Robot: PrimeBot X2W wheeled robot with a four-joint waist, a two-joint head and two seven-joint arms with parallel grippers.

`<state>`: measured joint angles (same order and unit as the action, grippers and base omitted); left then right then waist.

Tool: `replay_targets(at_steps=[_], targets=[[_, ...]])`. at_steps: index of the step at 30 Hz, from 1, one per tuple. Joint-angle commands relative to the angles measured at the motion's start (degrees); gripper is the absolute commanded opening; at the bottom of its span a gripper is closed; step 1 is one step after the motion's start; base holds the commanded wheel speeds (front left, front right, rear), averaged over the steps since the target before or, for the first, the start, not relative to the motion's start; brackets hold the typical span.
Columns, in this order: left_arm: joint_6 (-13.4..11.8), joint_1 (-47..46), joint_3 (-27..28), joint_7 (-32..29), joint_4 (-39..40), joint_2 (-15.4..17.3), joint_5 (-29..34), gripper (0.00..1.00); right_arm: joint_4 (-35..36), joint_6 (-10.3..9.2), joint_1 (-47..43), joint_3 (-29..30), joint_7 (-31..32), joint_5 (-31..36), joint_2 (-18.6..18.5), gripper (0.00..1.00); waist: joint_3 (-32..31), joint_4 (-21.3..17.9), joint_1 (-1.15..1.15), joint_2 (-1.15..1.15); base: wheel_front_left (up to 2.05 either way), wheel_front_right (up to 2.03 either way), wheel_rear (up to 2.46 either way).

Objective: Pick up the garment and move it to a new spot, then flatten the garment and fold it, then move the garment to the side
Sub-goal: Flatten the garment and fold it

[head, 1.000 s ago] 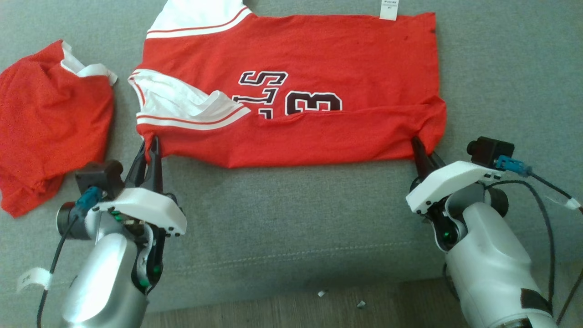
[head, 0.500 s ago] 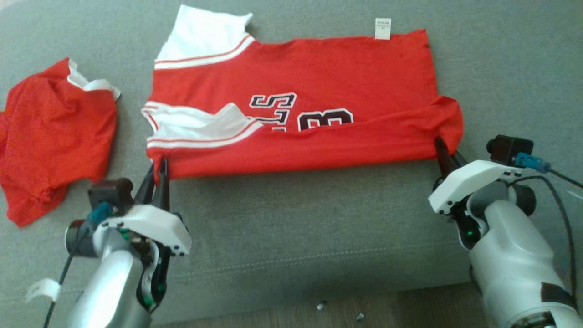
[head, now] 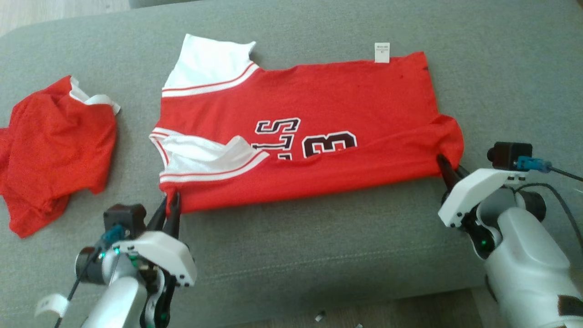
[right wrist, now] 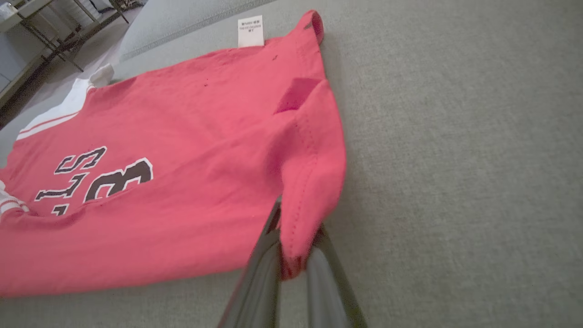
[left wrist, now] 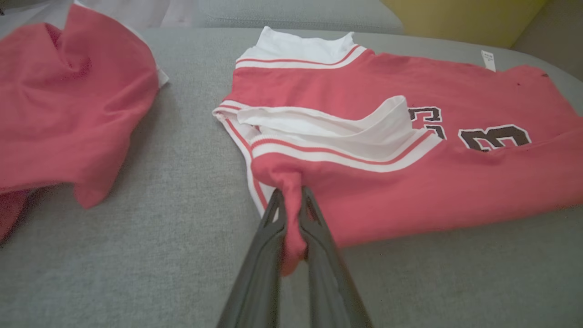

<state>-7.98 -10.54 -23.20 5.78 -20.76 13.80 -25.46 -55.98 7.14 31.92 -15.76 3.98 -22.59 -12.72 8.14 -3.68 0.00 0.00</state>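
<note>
The garment (head: 319, 105) is a red jersey with white, red-striped sleeve trim and dark lettering, spread on the grey cushion with its near edge folded over. My left gripper (head: 171, 200) is shut on the garment's near left corner; the left wrist view shows red cloth (left wrist: 291, 218) pinched between the dark fingers (left wrist: 268, 241). At the near right corner my right gripper (head: 444, 164) is shut on the hem, and in the right wrist view the cloth (right wrist: 309, 182) rises in a fold from between the fingers (right wrist: 264, 259).
A second red garment (head: 54, 146) lies crumpled at the left of the grey sofa cushion (head: 319, 246). A white label (head: 381, 52) sticks out at the jersey's far edge. The cushion's front edge and wood floor (head: 410, 314) lie just below the arms.
The right gripper has closed on the near right corner. The head camera has tilted, so the whole scene sits lower in the view; the folded near edge has drawn slightly toward me.
</note>
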Motion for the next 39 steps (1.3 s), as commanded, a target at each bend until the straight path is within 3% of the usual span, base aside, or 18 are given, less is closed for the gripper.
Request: replay_targets(at_steps=[1,12,18,19,20,21,22,29,39], targets=[[0.16,-0.94,2.11,-0.1,1.83,1.97,-0.29,0.0,2.3,0.35,-0.11,-1.26,0.52,-0.8,-1.18,0.0,-0.2,-0.12,0.0,0.0,0.0,0.0,0.0],[0.44,3.89,0.88,-3.58,6.18,3.65,-1.56,0.0,10.87,0.35,-5.74,-1.86,9.21,-3.73,-5.86,0.0,-1.04,-0.17,0.0,0.0,0.0,0.0,0.0],[0.55,4.51,0.03,-4.69,7.6,4.08,-1.59,0.0,14.99,0.35,-7.92,0.5,11.19,-3.36,-6.2,0.0,-0.38,-0.04,0.0,0.0,0.0,0.0,0.0],[0.47,4.41,0.01,-4.68,7.79,4.03,-1.61,0.29,15.55,0.35,-8.13,1.41,11.05,-3.09,-6.05,0.24,-0.26,-0.02,0.0,0.0,0.0,0.0,0.0],[0.47,4.41,0.01,-4.68,7.79,4.03,-1.61,0.29,15.55,0.35,-8.13,1.41,11.05,-3.09,-6.05,0.24,-0.26,-0.02,0.0,0.0,0.0,0.0,0.0],[0.31,4.28,0.03,-4.54,7.96,3.98,-1.55,0.8,16.16,0.35,-8.35,2.08,10.93,-2.67,-5.87,0.79,-0.17,0.0,0.0,0.0,0.0,0.0,0.0],[0.08,4.13,0.13,-4.2,8.16,3.88,-1.49,1.0,16.78,0.35,-8.59,2.77,10.8,-2.29,-5.63,1.0,-0.11,0.01,0.0,0.0,0.0,0.0,0.0],[-1.51,3.39,2.4,-0.93,10.09,3.31,-2.28,1.0,23.09,0.35,-9.78,7.95,7.62,0.07,-3.34,1.0,-0.4,-0.3,0.0,0.0,0.0,0.0,0.0],[-3.68,1.12,8.17,7.3,15.55,1.88,-3.46,1.0,34.44,0.35,-11.03,8.46,-3.62,2.04,-1.3,1.0,-1.46,-0.86,0.0,0.0,0.0,0.0,0.0]])
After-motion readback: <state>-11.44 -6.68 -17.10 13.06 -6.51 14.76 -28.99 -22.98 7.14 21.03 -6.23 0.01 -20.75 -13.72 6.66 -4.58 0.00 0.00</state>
